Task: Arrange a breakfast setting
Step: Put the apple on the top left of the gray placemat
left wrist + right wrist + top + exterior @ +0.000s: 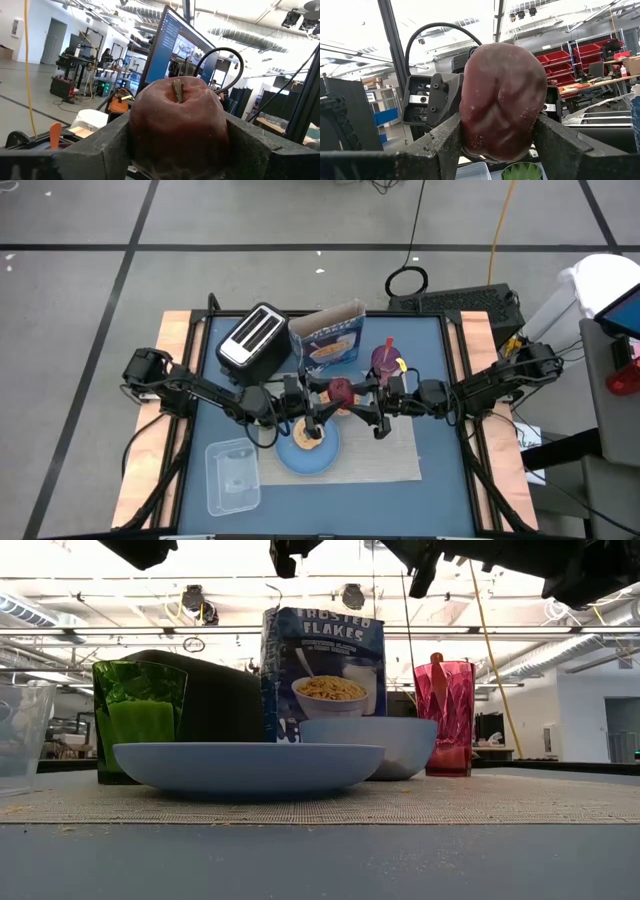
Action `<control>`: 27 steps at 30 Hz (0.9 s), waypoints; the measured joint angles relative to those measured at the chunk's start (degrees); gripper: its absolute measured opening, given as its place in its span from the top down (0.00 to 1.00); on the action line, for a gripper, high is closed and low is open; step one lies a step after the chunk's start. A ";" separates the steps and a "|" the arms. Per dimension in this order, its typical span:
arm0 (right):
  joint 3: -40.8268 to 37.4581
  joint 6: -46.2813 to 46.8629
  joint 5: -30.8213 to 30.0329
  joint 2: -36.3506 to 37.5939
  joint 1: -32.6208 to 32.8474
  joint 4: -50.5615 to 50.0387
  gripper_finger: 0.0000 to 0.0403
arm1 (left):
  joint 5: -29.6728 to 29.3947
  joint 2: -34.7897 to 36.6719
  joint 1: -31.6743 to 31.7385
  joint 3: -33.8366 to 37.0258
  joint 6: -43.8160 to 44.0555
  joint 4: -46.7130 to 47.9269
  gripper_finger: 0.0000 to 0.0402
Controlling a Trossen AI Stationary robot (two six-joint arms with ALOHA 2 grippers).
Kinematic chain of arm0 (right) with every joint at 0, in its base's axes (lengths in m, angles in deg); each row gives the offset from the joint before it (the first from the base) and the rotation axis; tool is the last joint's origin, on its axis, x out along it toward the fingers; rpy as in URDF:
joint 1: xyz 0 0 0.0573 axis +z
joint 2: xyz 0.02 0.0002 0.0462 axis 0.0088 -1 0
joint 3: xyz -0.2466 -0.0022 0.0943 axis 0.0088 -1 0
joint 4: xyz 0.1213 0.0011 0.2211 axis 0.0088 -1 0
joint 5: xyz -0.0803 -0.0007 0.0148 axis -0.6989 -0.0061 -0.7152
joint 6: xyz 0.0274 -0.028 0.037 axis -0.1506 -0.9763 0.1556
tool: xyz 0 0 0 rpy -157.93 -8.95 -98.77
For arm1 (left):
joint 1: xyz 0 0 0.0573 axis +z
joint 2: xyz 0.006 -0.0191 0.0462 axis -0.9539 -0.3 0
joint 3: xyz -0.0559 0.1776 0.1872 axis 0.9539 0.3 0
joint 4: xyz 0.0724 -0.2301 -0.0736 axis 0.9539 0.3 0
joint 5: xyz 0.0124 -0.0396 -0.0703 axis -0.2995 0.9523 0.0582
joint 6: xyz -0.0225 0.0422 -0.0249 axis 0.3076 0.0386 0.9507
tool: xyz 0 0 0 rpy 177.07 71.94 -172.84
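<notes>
Nearest the front edge of the surface [200, 480] lies a clear plastic container [232, 475] toward the front left corner, and beside it the beige placemat [390, 450] stretches along the front middle and right. On the placemat's left part sits the light-blue plate [308, 450]; in the low view the plate [248, 766] stands foremost, with the blue bowl [395, 745] just behind it to the right. Above the plate, near the middle of the surface, the two arms meet from either side around the dark-red apple [341, 390]. The left tool [322, 393] is clenched on the apple, its fingers [107, 145] pressing both flanks of the fruit [177, 125], whose stem faces that wrist camera. The right tool [360, 395] likewise grips the same apple [502, 100], its fingers [445, 140] tight against both sides, so both tools hold it at once, lifted clear of the surface. A green cup [138, 720] shows behind the plate's left rim in the low view, and its rim [521, 171] appears below the apple in the right wrist view. Farther back stands the purple cup [384, 360], with the orange-handled spoon [389, 345] upright inside it, toward the right. To its left the blue cereal box [328, 338] stands open-topped; the low view shows its front [322, 670] printed "Frosted Flakes". Near the back left corner sits a black-and-silver toaster [254, 338].
</notes>
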 joint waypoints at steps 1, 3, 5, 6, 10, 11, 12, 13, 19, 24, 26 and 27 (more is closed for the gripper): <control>0.00 0.00 0.02 0.00 0.00 0.00 0.48 | 0.00 0.00 0.00 0.00 0.02 0.02 0.33; 0.00 -0.05 0.11 0.00 0.00 -0.17 0.48 | 0.05 0.00 0.00 0.00 0.19 0.13 0.28; 0.00 -0.08 0.50 -0.13 0.00 -1.42 0.48 | 0.20 0.00 0.02 0.00 0.36 0.65 0.23; -0.02 -0.07 0.50 -0.19 0.00 -1.90 0.48 | 0.20 0.00 0.03 0.00 0.35 0.89 0.20; -0.02 0.86 0.76 0.30 0.06 -4.16 0.48 | 0.22 0.00 -0.17 0.00 0.27 2.01 0.09; -0.02 1.35 1.47 0.44 0.04 -5.08 0.48 | 0.22 0.00 -0.36 0.00 0.21 2.65 0.07; -0.02 1.55 2.42 0.64 0.03 -6.09 0.48 | 0.22 0.00 -0.49 0.00 0.19 3.23 0.06; -0.02 1.58 3.68 0.98 0.02 -6.98 0.48 | 0.22 0.00 -0.62 0.00 0.18 3.93 0.05; -0.02 3.53 6.54 6.50 0.02 -19.52 0.48 | 0.19 0.00 -1.62 0.00 0.12 4.73 0.04; -0.02 3.65 6.51 13.79 0.02 -34.99 0.48 | 0.15 0.00 -1.88 0.00 0.05 4.94 0.03; -0.02 3.65 6.65 16.67 0.02 -41.03 0.48 | 0.15 0.00 -1.92 0.00 0.04 5.64 0.03; -0.02 3.65 7.40 18.04 0.02 -43.95 0.48 | 0.15 0.00 -1.92 0.00 0.02 6.19 0.03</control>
